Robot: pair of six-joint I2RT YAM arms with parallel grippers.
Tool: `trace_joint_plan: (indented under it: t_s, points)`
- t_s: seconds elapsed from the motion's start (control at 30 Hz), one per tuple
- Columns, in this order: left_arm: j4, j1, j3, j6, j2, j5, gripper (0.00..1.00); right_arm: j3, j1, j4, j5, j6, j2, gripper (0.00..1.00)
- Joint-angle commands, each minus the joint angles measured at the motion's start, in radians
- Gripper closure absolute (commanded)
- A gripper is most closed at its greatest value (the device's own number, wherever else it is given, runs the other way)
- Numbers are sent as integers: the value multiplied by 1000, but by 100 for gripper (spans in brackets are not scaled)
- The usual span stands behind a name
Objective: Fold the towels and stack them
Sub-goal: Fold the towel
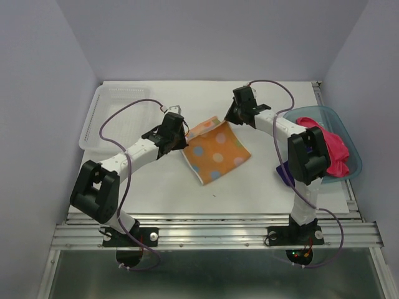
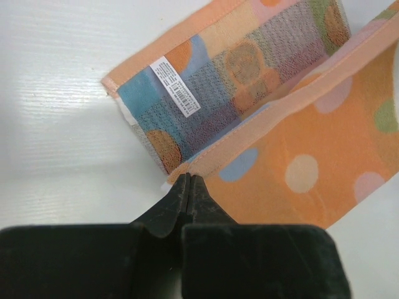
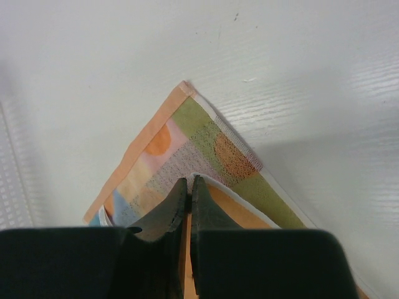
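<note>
The orange towel (image 1: 216,149) lies in the middle of the table (image 1: 249,187), half folded, with one layer raised so its woven underside shows. My left gripper (image 2: 189,180) is pinched tight on the hem at one corner, and my right gripper (image 3: 189,182) is pinched tight on another corner. Both holds look shallow. If I pull unevenly, a hem may slip free or the fold may land crooked, and dragging could shift the bottom layer. The pink towel (image 1: 333,146) sits in the teal tub (image 1: 349,128), with the purple towel (image 1: 284,173) beside it.
</note>
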Motion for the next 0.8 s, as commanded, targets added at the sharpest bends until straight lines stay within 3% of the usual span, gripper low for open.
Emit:
trace_joint_plan:
  t_s: [0.0, 0.77]
  points:
    - [1, 22, 49, 10, 12, -18, 100, 81, -7, 68, 13, -6, 19, 99]
    - [-22, 107, 150, 18, 189, -26, 100, 275, -5, 35, -23, -29, 226, 99]
